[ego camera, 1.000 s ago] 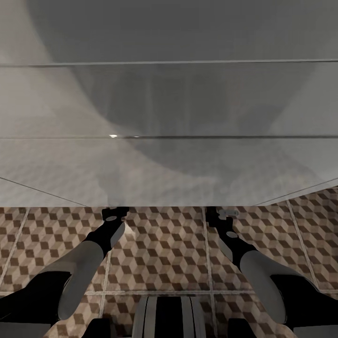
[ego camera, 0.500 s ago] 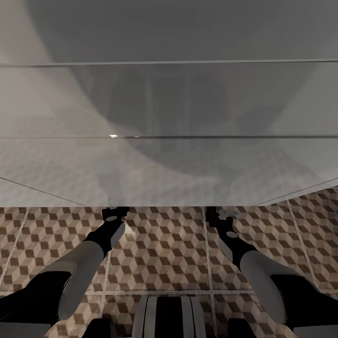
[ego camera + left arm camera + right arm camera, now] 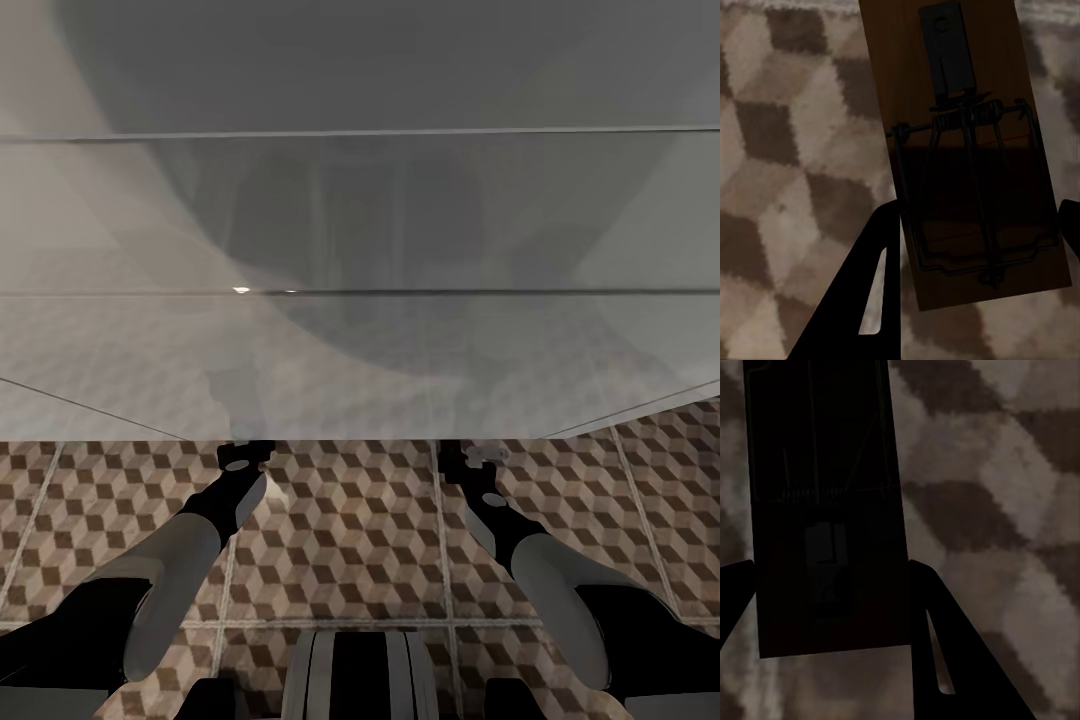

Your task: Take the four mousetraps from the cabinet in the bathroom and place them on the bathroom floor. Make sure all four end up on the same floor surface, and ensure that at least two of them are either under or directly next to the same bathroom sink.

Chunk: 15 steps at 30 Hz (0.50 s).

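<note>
Nearest, in the left wrist view: left gripper (image 3: 975,247) clamped on a mousetrap (image 3: 967,150), board flat between the fingers (image 3: 866,292) above the bathroom floor (image 3: 787,150). In the right wrist view, likewise: right gripper (image 3: 832,592) grasping a second mousetrap (image 3: 825,502), very dark, over the same cube-patterned tiles. Farther out in the head view: both forearms reaching forward under the white vanity (image 3: 360,360).

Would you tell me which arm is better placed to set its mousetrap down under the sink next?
Right, marginally. The left claw and right claw both hold a mousetrap over the floor, but the right one's lies in deeper shadow, seemingly farther under the vanity.
</note>
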Motion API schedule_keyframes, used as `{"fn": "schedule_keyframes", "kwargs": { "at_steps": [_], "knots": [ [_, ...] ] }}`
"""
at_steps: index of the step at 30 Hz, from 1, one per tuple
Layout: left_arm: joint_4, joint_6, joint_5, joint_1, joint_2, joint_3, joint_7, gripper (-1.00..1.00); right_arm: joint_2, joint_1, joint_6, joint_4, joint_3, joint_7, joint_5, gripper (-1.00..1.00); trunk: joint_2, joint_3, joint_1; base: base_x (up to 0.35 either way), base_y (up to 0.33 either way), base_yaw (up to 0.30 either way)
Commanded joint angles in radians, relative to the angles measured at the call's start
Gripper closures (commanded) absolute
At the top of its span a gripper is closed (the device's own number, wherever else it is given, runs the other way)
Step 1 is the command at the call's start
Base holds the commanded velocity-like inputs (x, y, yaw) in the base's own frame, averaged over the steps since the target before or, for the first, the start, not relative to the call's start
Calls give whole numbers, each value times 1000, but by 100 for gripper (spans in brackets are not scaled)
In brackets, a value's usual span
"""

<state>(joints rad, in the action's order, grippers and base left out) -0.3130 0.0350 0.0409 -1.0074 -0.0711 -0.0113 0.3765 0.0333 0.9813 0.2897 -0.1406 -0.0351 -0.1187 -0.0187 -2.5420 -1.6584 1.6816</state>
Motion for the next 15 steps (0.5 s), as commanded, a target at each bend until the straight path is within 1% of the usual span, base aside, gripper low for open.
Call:
{"fn": "schedule_keyframes", "kwargs": {
  "at_steps": [1, 6, 12, 15],
  "knots": [
    [0, 3, 4, 0, 0, -1, 2, 100, 0, 0, 4, 1, -3, -1, 2, 100, 0, 0, 0, 0, 0, 0],
    [0, 3, 4, 0, -1, -1, 2, 100, 0, 0, 3, 1, -3, -1, 2, 100, 0, 0, 0, 0, 0, 0],
    [0, 3, 4, 0, -1, -1, 2, 100, 0, 0, 3, 1, -3, -1, 2, 100, -2, -24, 3, 0, 0, 0],
    [0, 3, 4, 0, -1, -1, 2, 100, 0, 0, 3, 1, -3, -1, 2, 100, -2, -24, 3, 0, 0, 0]
  ]
}}
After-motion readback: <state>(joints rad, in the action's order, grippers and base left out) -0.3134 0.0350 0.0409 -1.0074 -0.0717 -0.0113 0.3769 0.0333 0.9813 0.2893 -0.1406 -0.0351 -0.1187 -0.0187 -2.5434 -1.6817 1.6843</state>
